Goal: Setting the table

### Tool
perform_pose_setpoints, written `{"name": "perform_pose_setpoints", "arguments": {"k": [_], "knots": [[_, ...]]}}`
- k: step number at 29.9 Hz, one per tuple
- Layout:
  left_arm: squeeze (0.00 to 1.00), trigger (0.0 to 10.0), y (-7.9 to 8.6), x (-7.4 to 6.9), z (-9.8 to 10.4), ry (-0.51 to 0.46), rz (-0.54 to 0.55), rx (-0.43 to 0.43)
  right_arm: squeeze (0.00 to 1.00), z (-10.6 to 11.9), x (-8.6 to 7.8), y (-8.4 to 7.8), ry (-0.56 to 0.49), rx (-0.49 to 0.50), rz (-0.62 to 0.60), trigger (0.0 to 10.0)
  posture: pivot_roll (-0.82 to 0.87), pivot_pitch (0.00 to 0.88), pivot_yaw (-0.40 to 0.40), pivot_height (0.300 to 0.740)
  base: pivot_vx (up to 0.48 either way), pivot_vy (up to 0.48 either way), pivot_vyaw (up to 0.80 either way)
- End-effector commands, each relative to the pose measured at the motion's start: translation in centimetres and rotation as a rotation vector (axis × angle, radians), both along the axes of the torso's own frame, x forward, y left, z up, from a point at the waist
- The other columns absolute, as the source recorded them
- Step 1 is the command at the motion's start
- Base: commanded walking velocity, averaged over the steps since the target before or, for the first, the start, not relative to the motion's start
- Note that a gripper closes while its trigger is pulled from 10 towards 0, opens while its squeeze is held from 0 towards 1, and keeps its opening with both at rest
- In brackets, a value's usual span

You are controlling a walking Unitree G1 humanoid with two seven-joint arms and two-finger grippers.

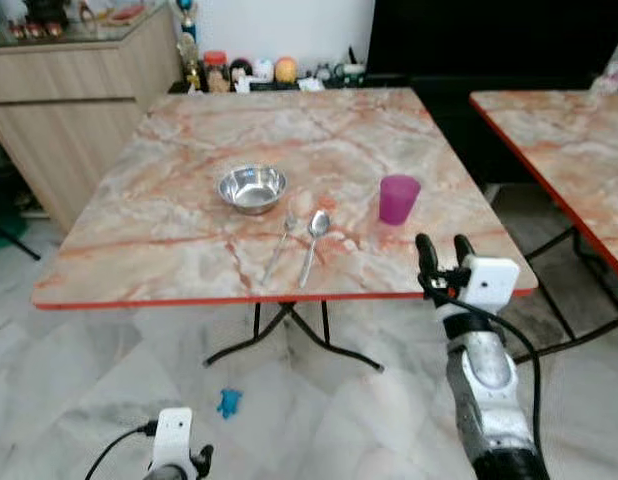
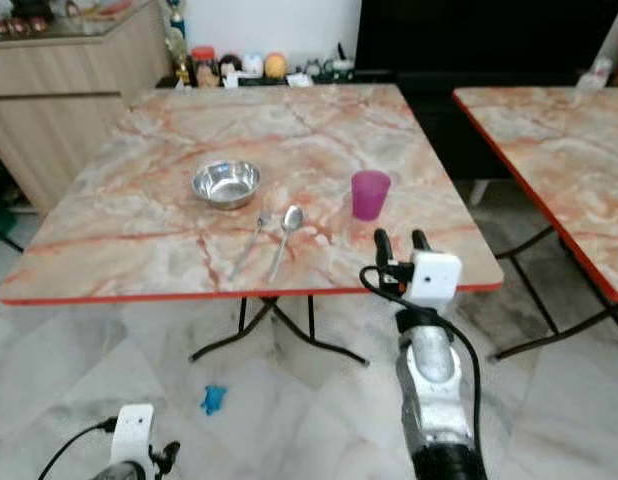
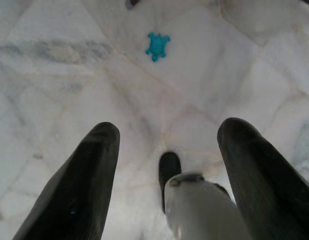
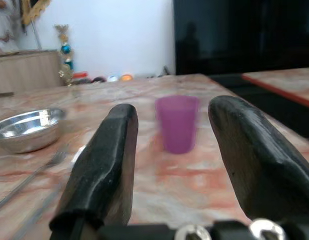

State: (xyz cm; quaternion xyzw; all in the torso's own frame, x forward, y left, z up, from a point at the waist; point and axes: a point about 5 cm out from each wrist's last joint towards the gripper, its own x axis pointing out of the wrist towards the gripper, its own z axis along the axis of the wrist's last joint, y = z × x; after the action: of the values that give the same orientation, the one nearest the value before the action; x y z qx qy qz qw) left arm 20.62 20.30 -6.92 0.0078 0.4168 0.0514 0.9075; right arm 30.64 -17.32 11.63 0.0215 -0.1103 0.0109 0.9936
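Observation:
A marble-patterned table (image 1: 189, 130) carries a steel bowl (image 1: 252, 188), a fork (image 1: 281, 242) and a spoon (image 1: 315, 240) lying side by side in front of it, and a purple cup (image 1: 398, 198) to their right. My right gripper (image 1: 444, 250) stands open at the table's near edge, just short of the cup, which sits between its fingers (image 4: 109, 165) in the right wrist view. The cup (image 4: 177, 123) and bowl (image 4: 25, 127) lie ahead of it. My left gripper (image 3: 169, 175) hangs low and open over the floor.
A second marble table (image 1: 564, 150) stands to the right. A wooden cabinet (image 1: 69, 90) is at the back left, with small ornaments (image 1: 259, 72) behind the table. A small blue toy (image 1: 228, 402) lies on the tiled floor in front of the table.

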Motion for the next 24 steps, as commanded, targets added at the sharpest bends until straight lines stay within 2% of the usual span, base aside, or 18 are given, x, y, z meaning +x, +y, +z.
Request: {"name": "perform_pose_setpoints", "arguments": {"k": [1, 24], "knots": [[0.0, 10.0, 0.58, -0.65, -0.27, 0.025, 0.006, 0.014, 0.0, 0.68, 0.37, 0.97, -0.025, 0.01, 0.028, 10.0, -0.02, 0.0, -0.001, 0.74, 0.0, 0.334, 0.0], [0.0, 10.0, 0.49, -0.75, -0.34, 0.025, 0.012, 0.014, 0.0, 0.61, 0.32, 1.09, -0.023, 0.009, 0.034, 10.0, -0.02, 0.0, -0.007, 0.74, 0.0, 0.316, 0.0]]}}
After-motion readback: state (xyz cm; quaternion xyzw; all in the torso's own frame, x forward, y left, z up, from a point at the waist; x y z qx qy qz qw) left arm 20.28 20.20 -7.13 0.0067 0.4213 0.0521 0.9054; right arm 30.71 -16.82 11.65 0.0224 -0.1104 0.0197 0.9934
